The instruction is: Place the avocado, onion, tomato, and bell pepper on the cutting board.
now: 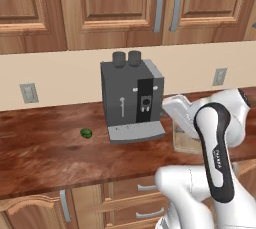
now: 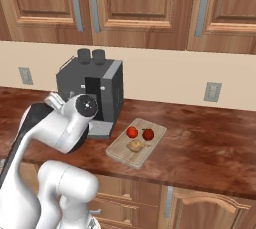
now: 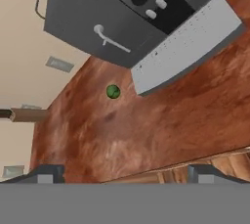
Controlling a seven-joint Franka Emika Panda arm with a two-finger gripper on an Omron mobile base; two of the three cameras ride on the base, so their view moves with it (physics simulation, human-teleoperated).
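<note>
A dark reddish-brown wooden counter [image 1: 45,148] runs the width of a kitchen, backed by a cream wall [image 1: 60,75] and topped by a row of brown panelled wall cabinets [image 1: 107,3] with long metal handles. Grey wall outlets [image 1: 29,93] sit on the wall above the countertop, and base cabinets [image 2: 200,208] with metal pulls line the front below it. A grey coffee machine [image 1: 131,98] with a black front panel and a pale drip tray stands against the wall near the middle of the counter.

The avocado [image 1: 86,133], small and glossy green, lies alone on the bare counter just left of the coffee machine's tray; the hand view shows it [image 3: 113,91] beside the tray's corner, well apart from the fingertips.

To the right of the machine, the cutting board [image 2: 125,153] rests near the counter's front edge. On it sit the tomato [image 2: 132,132] and the bell pepper [image 2: 148,134] side by side toward the far end, with the onion [image 2: 135,146] just in front of them.

The white arm rises in front of the counter. The gripper [image 3: 127,173] hangs above the counter's front edge with its two dark fingertips [image 3: 46,173] spread wide, nothing between them.
</note>
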